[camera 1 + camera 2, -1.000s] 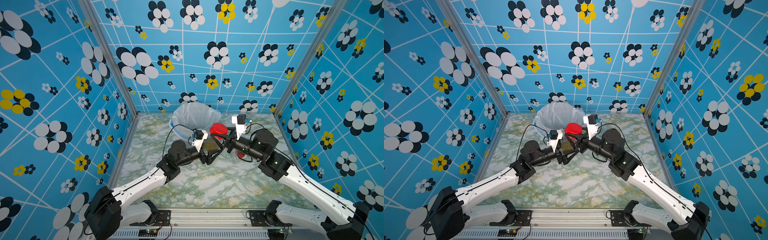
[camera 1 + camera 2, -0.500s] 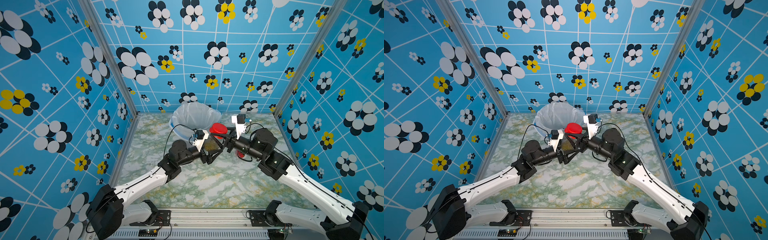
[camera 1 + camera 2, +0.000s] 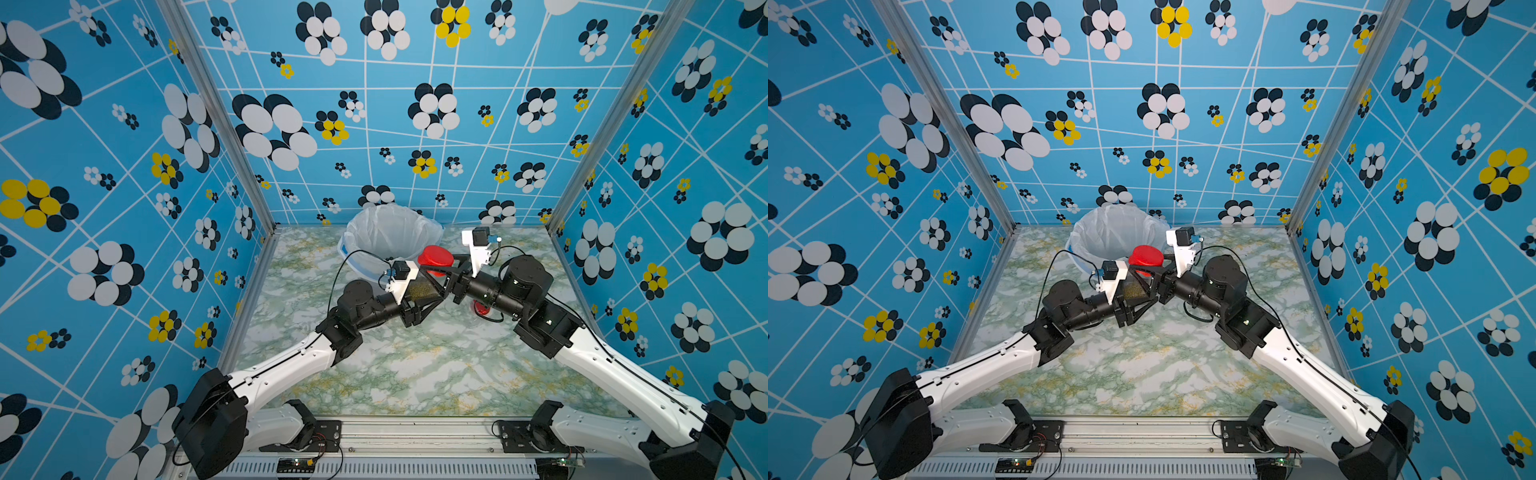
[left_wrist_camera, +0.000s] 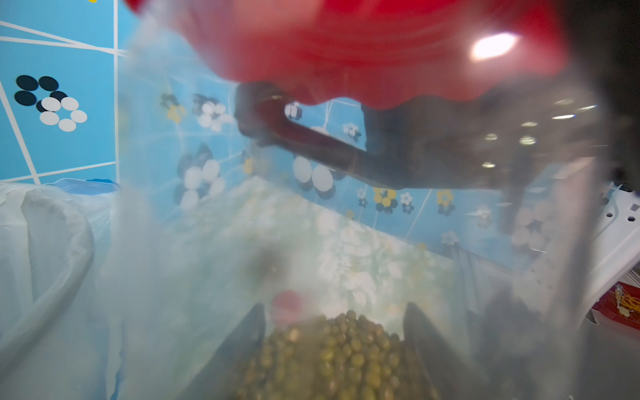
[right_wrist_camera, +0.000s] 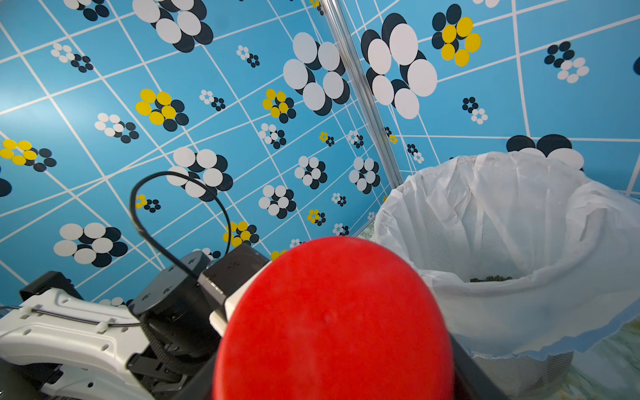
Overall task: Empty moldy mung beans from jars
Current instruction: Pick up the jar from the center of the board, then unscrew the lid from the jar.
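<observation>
A small clear jar (image 3: 415, 286) (image 3: 1130, 286) hangs tilted above the table in front of the bucket. The moldy mung beans (image 3: 424, 294) (image 4: 332, 353) lie heaped in its lower end. My left gripper (image 3: 428, 301) (image 3: 1140, 301) is shut on the jar's body; its dark fingers (image 4: 242, 346) show through the clear wall (image 4: 207, 225). My right gripper (image 3: 440, 266) (image 5: 332, 346) is shut on the jar's red lid (image 3: 435, 257) (image 3: 1145, 256) (image 5: 332, 322). I cannot tell whether the lid is still screwed on. A second jar (image 3: 482, 308) with a red lid stands on the table, mostly hidden behind the right arm.
A bucket (image 3: 390, 239) (image 3: 1113, 230) (image 5: 519, 225) lined with a white bag stands at the back middle, just behind the held jar. A few beans (image 5: 491, 278) lie at its bottom. Blue patterned walls close in three sides.
The left gripper's fingers have closed in on the jar's body. Both arms and the jar have stayed almost where they were.
</observation>
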